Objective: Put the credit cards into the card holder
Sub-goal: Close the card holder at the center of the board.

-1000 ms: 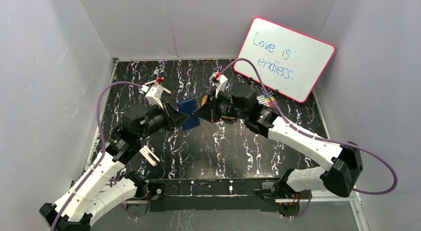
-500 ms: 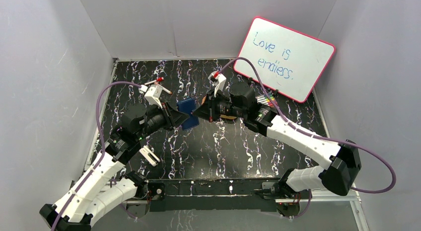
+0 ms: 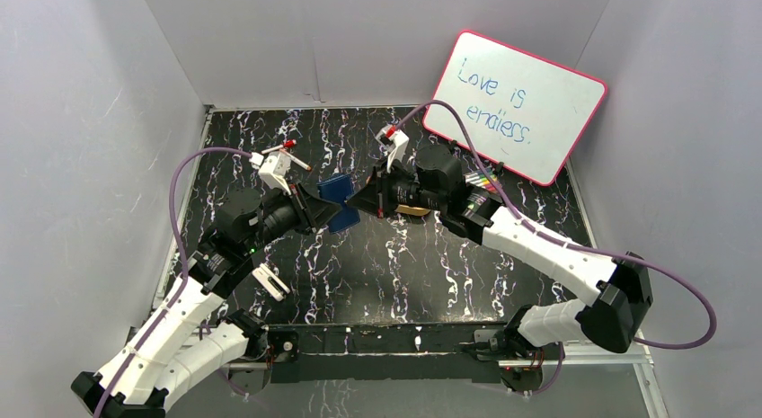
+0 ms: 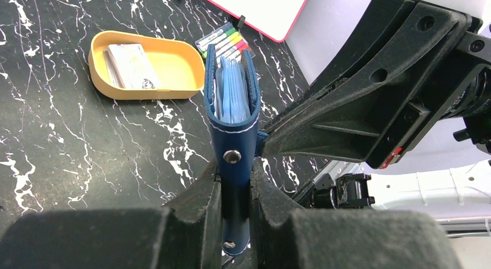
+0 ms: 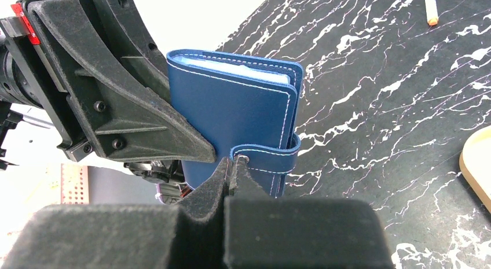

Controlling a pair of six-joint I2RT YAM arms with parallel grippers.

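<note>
Tabletop (image 3: 404, 256): black, veined white.
Left fingers (image 4: 200, 205): clamping navy card holder (image 4: 231, 139) aloft.
Right fingers (image 5: 208, 185): closed on its snap tab (image 5: 266, 159).
Credit cards (image 4: 130, 65): in orange tray (image 4: 173, 87).

white arms (image 3: 171, 321), black joints (image 3: 620, 306), purple cables (image 3: 710, 315).

We see a black table (image 3: 395, 256) veined with white. Right of centre lies an orange oval tray (image 4: 173, 52) holding pale cards (image 4: 130, 65). Coloured markers (image 4: 224, 39) lie farther right, beside a pink-framed whiteboard (image 3: 517, 103).
</note>
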